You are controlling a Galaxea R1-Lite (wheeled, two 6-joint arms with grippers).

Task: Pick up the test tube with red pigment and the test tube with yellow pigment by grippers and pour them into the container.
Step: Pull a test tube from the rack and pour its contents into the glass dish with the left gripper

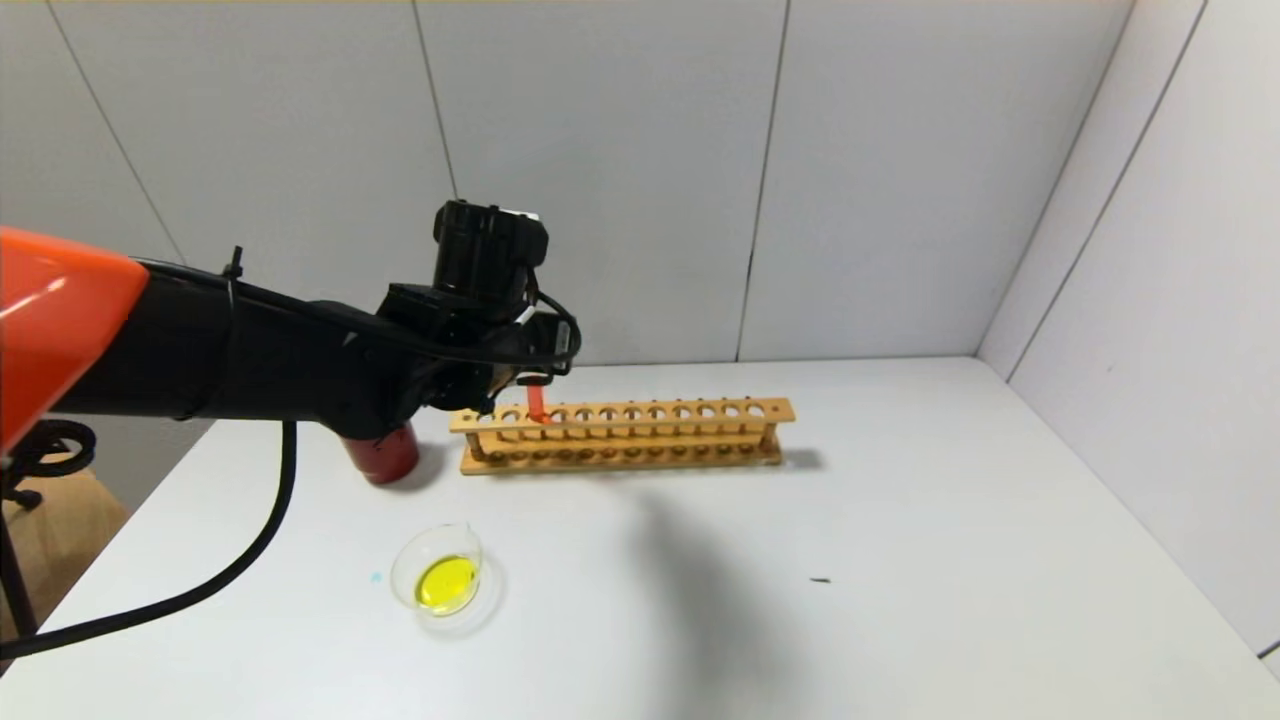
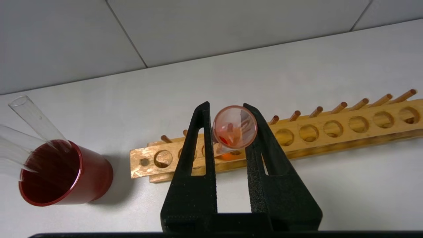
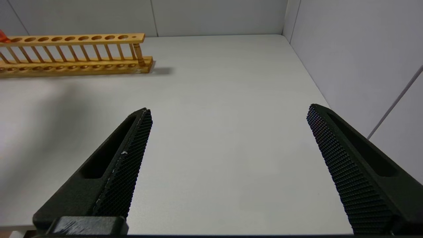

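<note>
My left gripper (image 1: 535, 380) is shut on the test tube with red pigment (image 1: 538, 403), upright over the left part of the wooden rack (image 1: 625, 435). In the left wrist view the tube's open mouth (image 2: 235, 127) sits pinched between the two black fingers, its lower end at a rack hole. The container (image 1: 438, 570), a shallow clear glass dish, stands on the table in front of the rack and holds yellow liquid. No tube with yellow liquid shows. My right gripper (image 3: 228, 114) is open and empty over bare table, out of the head view.
A dark red cup (image 1: 383, 455) stands left of the rack, behind my left arm; in the left wrist view the cup (image 2: 62, 173) holds colourless empty tubes (image 2: 31, 112). The rack's right end (image 3: 134, 49) shows in the right wrist view. Grey walls close the back and right.
</note>
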